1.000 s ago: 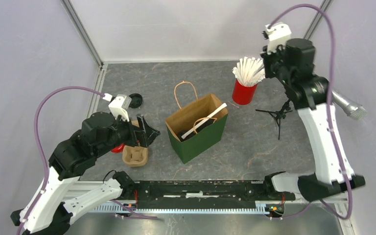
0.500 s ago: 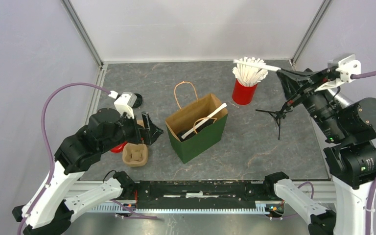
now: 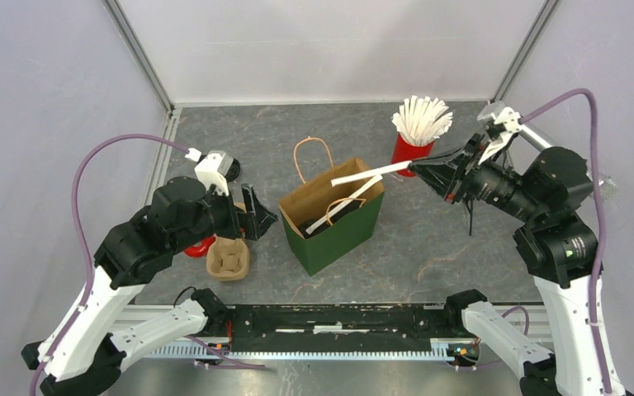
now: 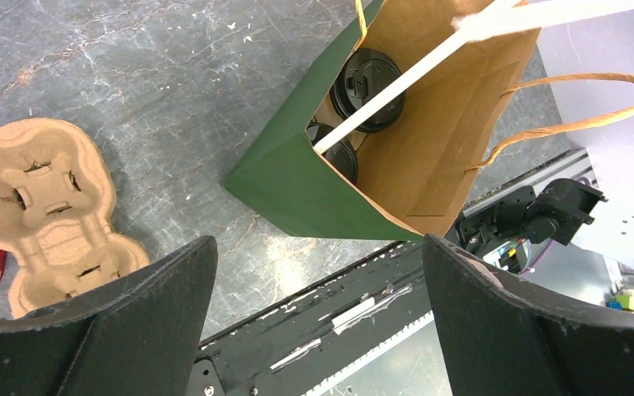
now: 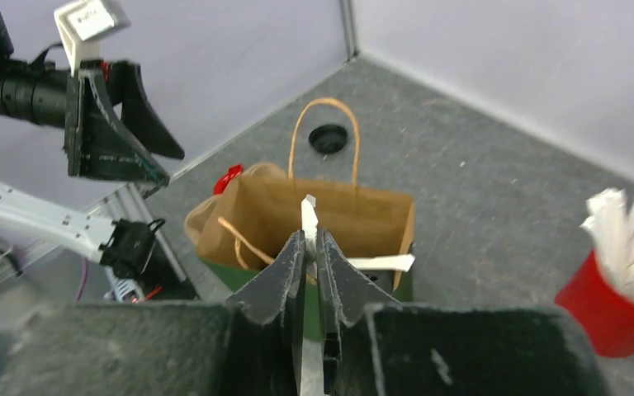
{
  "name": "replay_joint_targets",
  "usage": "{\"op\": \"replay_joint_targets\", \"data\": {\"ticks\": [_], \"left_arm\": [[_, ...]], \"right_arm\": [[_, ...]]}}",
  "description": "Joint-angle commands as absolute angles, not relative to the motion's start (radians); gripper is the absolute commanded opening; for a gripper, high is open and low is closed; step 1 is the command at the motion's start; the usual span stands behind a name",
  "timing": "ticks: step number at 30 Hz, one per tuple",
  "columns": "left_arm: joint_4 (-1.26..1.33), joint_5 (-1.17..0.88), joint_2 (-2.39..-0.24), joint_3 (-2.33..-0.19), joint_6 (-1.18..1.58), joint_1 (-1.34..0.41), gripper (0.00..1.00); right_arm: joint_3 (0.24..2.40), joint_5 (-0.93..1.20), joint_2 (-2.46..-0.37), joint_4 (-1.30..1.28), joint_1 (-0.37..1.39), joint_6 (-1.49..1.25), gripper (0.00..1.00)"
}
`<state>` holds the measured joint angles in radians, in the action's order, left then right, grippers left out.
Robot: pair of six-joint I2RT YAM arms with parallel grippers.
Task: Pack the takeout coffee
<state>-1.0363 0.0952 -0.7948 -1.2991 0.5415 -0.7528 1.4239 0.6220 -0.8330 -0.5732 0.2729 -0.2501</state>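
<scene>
- The bag (image 3: 334, 231) was dark green outside and plain kraft brown inside, with tan twisted-paper handles.
- The takeout coffee lids (image 4: 369, 78) were glossy black.
- The raised straw (image 3: 371, 172) and the straw in the bag (image 3: 351, 202) were both white.
- The straw cup (image 3: 411, 155) was bright red, and the bunch of straws (image 3: 423, 115) was white.
- The cup carrier (image 3: 228, 260) was a pale cardboard brown.
- A small piece of something beside the carrier (image 3: 198, 247) was red.
- The table (image 3: 429, 239) was dark grey with thin, pale marble-like veins.
- The left gripper (image 3: 254, 216) and right gripper (image 3: 418, 169) were matte black.
- The arms were black with white links.
- The cables (image 3: 107, 157) were purple.
- The walls (image 3: 314, 49) were a plain pale lilac-grey.
</scene>
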Motion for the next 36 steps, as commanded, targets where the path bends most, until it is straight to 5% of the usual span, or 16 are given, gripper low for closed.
{"op": "replay_joint_targets", "data": {"ticks": [1,14,26,36], "left_arm": [[-0.992,0.099,-0.799,-1.330,0.540,-0.753,1.00],[-0.991,0.124,-0.760,-1.302,0.543,-0.753,1.00],[-0.994,0.162,-0.741,-1.307,0.512,-0.753,1.00],[-0.996,0.165,-0.746,-1.315,0.506,-0.753,1.00]], "right_arm": [[1.380,0.728,-0.836,-0.604,0.270,-0.277,0.13],[1.149,0.869,-0.948,-0.238,0.271,-0.518,0.14],[1.186,0.831,-1.142,-0.356,0.350,-0.467,0.21],[1.396,0.631,-1.229,-0.644,0.362,-0.336,0.56]]}}
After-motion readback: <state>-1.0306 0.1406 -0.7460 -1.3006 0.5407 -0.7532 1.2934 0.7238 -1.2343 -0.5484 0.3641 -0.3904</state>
